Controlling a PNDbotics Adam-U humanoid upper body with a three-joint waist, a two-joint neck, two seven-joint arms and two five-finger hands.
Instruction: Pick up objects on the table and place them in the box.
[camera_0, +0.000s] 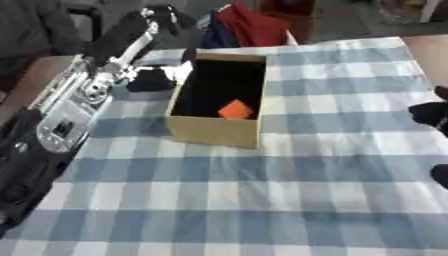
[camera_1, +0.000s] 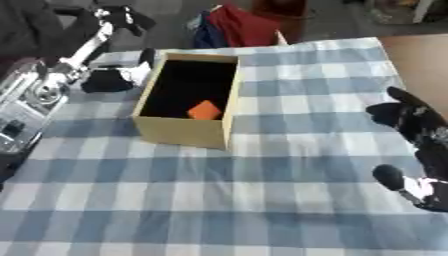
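I see the cardboard box (camera_0: 219, 131) standing open near the counter's (camera_1: 219, 200) far-left part, its dark inside holding an orange block (camera_1: 205, 110). My left robot hand (camera_0: 157, 80) hovers just beside the box's left wall; I cannot tell its finger state. My right robot hand (camera_1: 411, 120) hovers at the right edge, fingers relaxed apart. Checked blue-and-white cloth lies flat and bare in front

Orange block (camera_0: 234, 109) inside open box (camera_0: 215, 131)
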